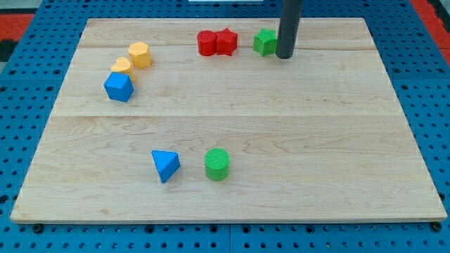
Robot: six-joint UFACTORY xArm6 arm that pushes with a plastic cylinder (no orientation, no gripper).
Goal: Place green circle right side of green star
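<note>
- Nearest the view's bottom, the pale wooden board (232, 204) showed its front edge, made of light planks with fine grain and faint seams running across; no writing or label could be read anywhere on it.
- Under and around the board lay a blue pegboard surface (422, 84) dotted with round holes, with a strip of red at the view's top corners.
- On the near part of the board sat the green circle (217, 164), a short ribbed cylinder, upright, just right of the blue triangle (166, 165), the two close but apart.
- Well apart from those, toward the view's left and further back, came the blue cube-like block (119, 87), touching or nearly touching a yellow heart-like block (122, 67), with a yellow hexagon (140, 54) just behind it.
- Far back, a red cylinder (206, 43) and a red star (226, 41) sat pressed together.
- Just right of them stood the green star (264, 42), far from the green circle.
- The dark rod came down at the star's right side, and the tip (284, 55) rested right beside it, seemingly touching; with no jaws on this arm, it held nothing.
</note>
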